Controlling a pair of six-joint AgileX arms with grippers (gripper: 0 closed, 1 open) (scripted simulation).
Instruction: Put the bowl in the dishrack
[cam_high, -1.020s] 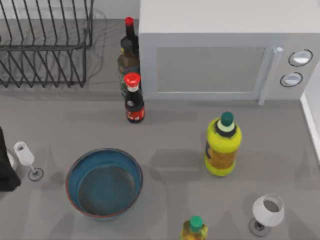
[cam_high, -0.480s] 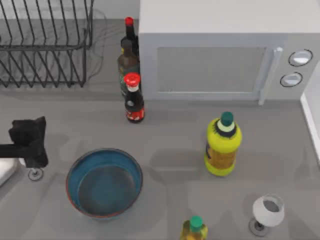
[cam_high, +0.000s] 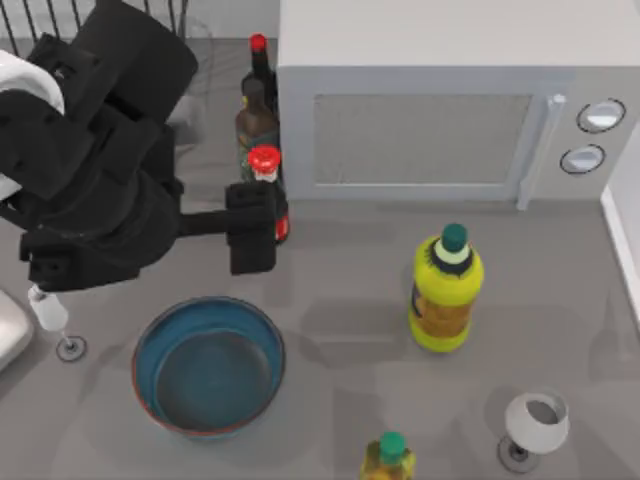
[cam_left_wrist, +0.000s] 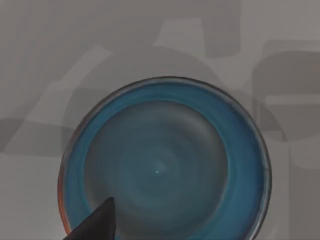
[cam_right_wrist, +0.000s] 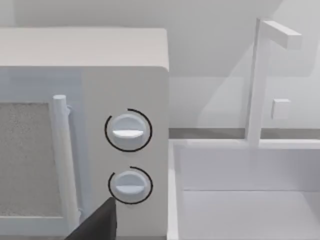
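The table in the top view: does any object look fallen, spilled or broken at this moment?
Nothing stands out. The bowl sits upright and empty on the table, the bottles and both wine glasses stand, and the microwave door is shut. The left gripper hangs above the table beyond the bowl.

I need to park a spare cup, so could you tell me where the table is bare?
Bare grey table lies between the teal-blue, brown-rimmed bowl and the yellow green-capped bottle, in front of the grey microwave. It is crowded by the dark red-capped bottles and under the left pincer.
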